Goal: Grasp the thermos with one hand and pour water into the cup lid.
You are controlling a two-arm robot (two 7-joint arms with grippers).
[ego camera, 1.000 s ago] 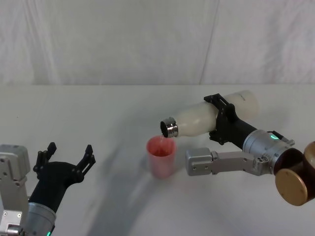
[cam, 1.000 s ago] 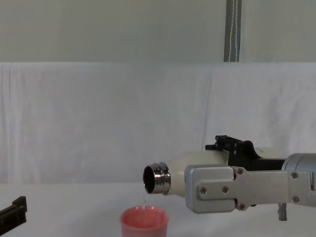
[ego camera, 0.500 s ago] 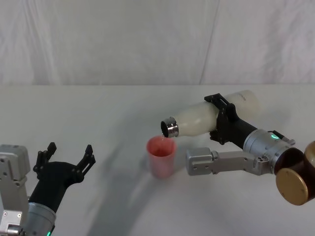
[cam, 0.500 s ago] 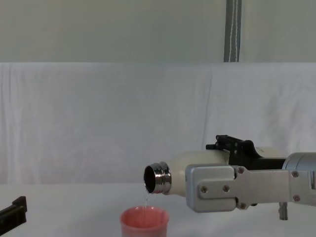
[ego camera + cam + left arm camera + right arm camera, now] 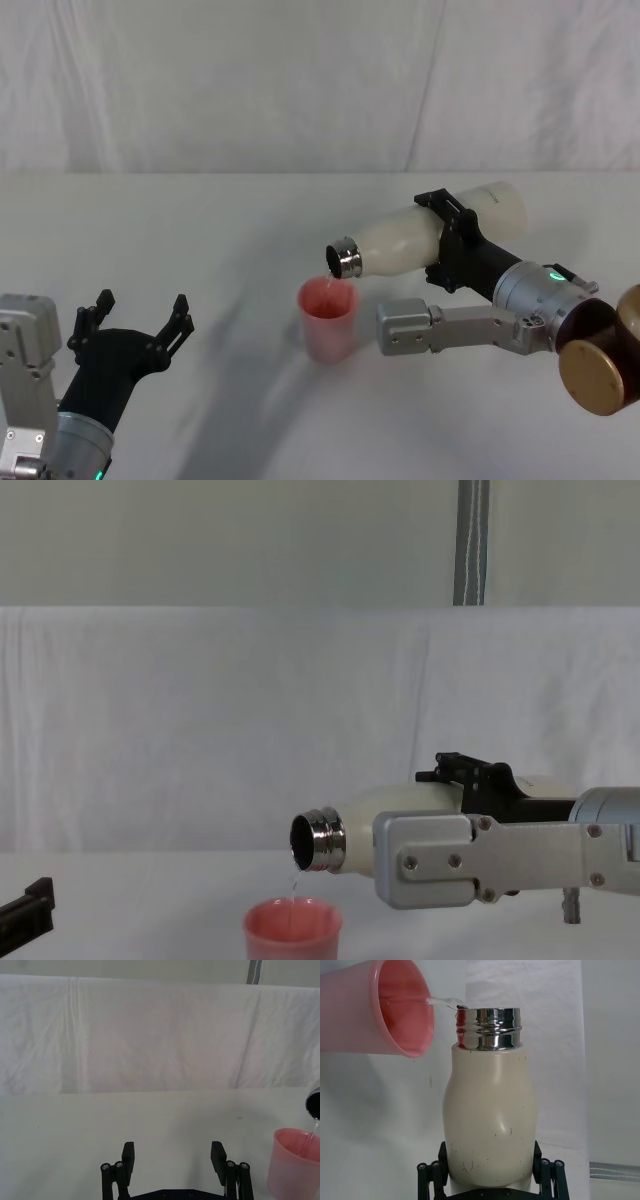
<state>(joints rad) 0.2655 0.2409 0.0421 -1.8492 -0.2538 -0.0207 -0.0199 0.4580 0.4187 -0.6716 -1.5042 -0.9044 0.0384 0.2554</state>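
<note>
The thermos [image 5: 420, 238] lies nearly on its side in the air above the middle of the table [image 5: 230, 230], its steel neck [image 5: 345, 259] tipped slightly down toward the robot's left. The neck hangs just over the far rim of the cup lid [image 5: 327, 320], not touching it. A thin stream of water [image 5: 442, 1002] runs from the lip of the neck into the cup lid; in the chest view the stream drops from the neck [image 5: 318, 842] into the pink cup lid [image 5: 292, 932] below.

The right gripper [image 5: 452, 240] is clamped around the thermos body, 1 black finger on each side; the right wrist view shows the cream body [image 5: 490, 1115] wedged between the 2 fingers [image 5: 547, 1172]. The grey arm reaches in from the right edge of the table.

The cup lid stands upright on the table, near the middle and a little toward the robot.

The left gripper [image 5: 135, 320] rests low near the table's front left corner, well apart from the cup lid, its fingers spread wide and holding nothing. A white cloth [image 5: 300, 80] hangs behind the table.
</note>
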